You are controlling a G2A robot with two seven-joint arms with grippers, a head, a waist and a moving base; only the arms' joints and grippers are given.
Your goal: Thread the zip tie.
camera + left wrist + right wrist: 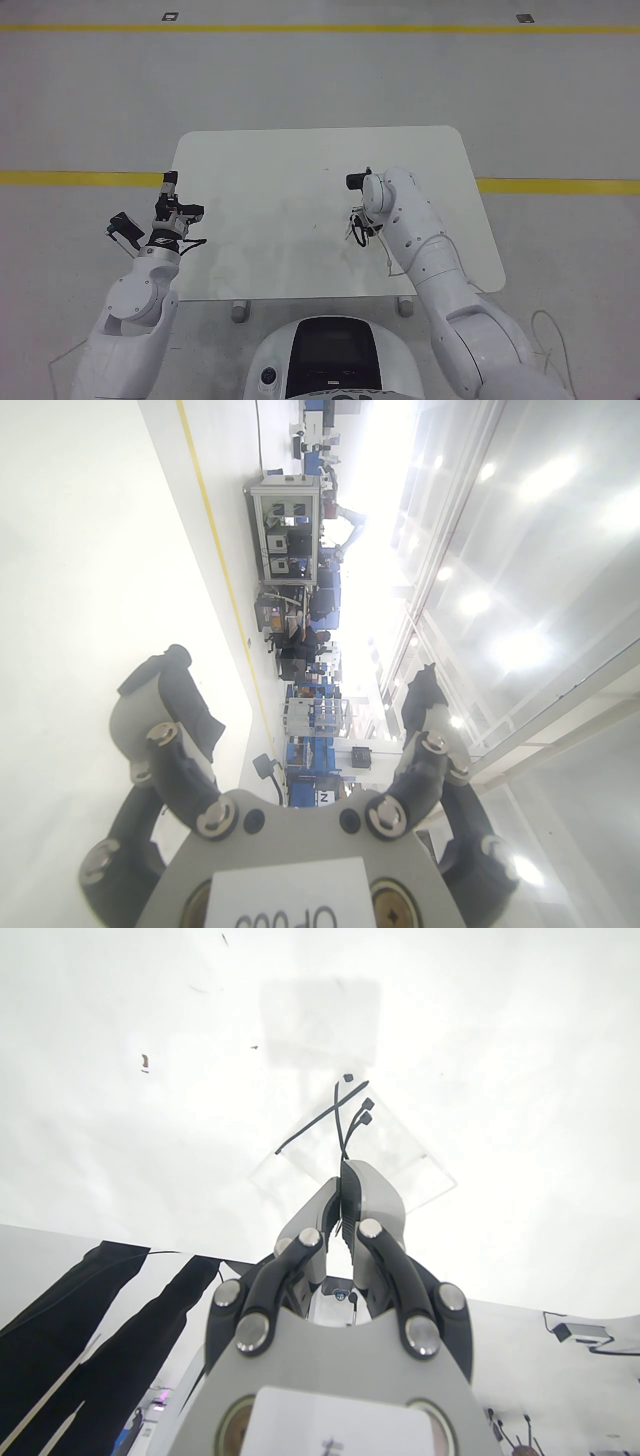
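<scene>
Pinching zip ties (366, 1118), right gripper (344, 1169) over clear tray (402, 1153).

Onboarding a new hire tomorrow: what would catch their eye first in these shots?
The right tool, shut on a few crossed black zip ties that fan out over a clear sheet on the white table. Next, the left tool by the table's edge on the robot's left, wide open and empty.

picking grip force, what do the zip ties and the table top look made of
The zip ties: likely black plastic, matt; thin bending strips with small square heads. The table: white, smooth top, perhaps laminate; the look leaves it open.
</scene>
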